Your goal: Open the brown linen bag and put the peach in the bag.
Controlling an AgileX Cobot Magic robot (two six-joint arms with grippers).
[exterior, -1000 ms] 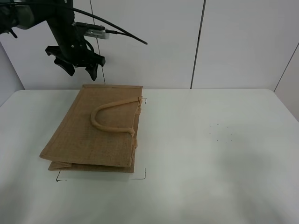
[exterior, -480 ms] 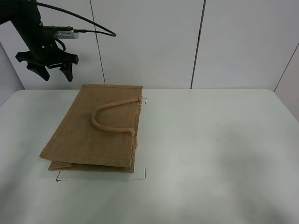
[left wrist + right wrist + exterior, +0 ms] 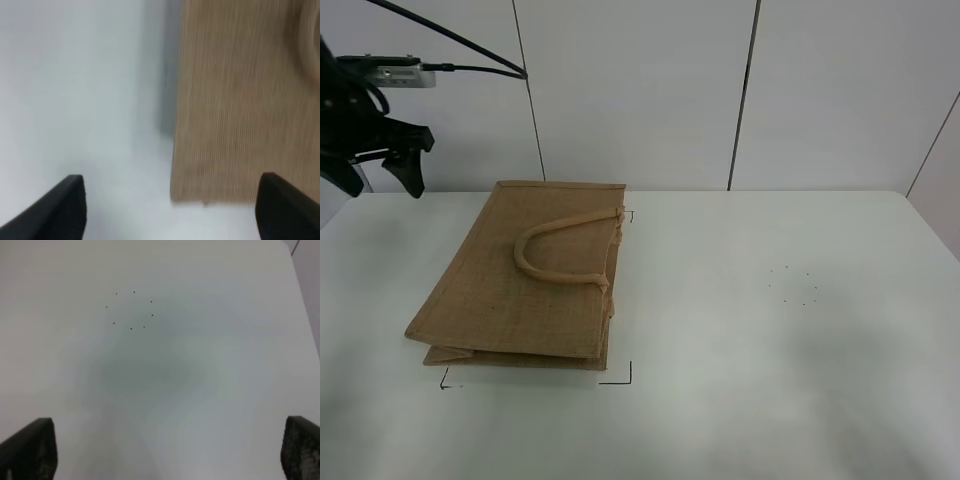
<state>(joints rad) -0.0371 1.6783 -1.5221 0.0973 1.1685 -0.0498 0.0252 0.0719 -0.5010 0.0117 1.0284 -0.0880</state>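
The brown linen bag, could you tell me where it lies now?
In the exterior high view, the brown linen bag lies flat on the table's left half, inside black corner marks.

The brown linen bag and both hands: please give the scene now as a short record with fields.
bag: brown linen bag lies flat and folded on the white table, loop handle on top
bag mouth: closed
peach: not visible in any view
left hand: open, empty, raised near the table's far left edge, apart from the bag
right hand: open, empty, above bare table with a ring of small dots
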